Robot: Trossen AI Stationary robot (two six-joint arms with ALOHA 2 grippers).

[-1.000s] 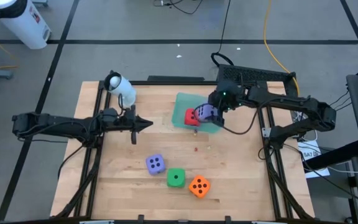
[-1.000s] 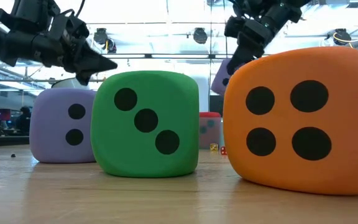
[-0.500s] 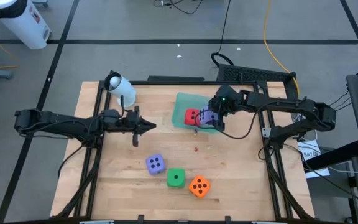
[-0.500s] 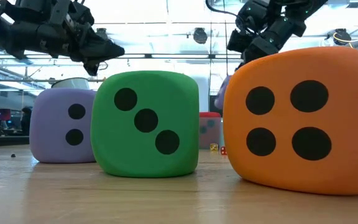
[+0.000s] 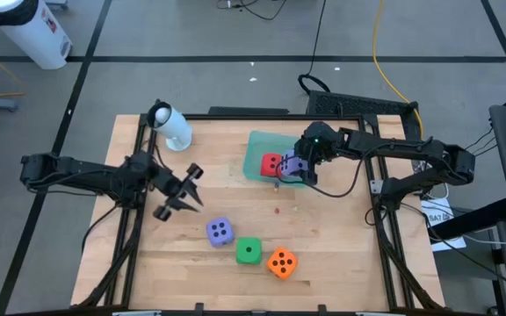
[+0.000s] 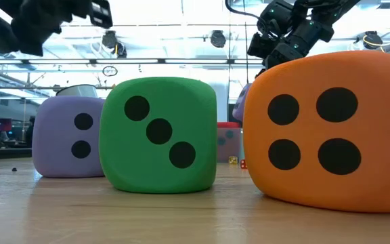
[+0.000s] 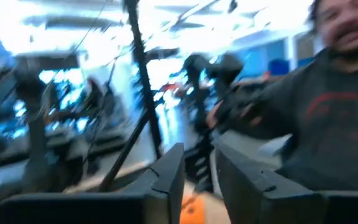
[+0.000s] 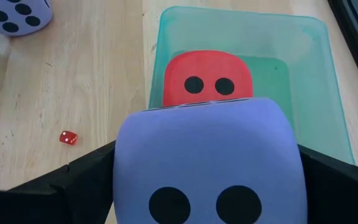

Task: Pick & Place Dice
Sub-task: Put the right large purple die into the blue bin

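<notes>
Status from my end: roughly two of five, I'd judge. Nearest the front edge of the wooden table (image 5: 323, 254) three soft foam cubes with black pips are untouched: the orange foam die (image 5: 280, 262), the green foam die (image 5: 249, 252) just beside it, then the purple foam die (image 5: 220, 231) a bit further in. From table height the orange one shows four pips, the green a diagonal three, the purple two; all sit flat with rounded corners and no visible dents. A tiny red die (image 8: 68, 137) lies loose on the wood between that group and the bin; not part of the set, I think. Left hand (image 5: 183, 189) hangs over the table near the purple die, fingers slightly open, holding nothing; its wrist view is blurred and pointed at the room, where a person in a dark top shows. Further back, the red foam die (image 5: 271, 164) rests inside the translucent green plastic tray (image 5: 257, 140), two pips showing. Right hand (image 5: 299, 167) is over the tray, clamped on the second purple foam die (image 8: 207, 158), not released yet and right next to the red one. White cylindrical container (image 5: 172, 125) sits at the far left corner.
</notes>
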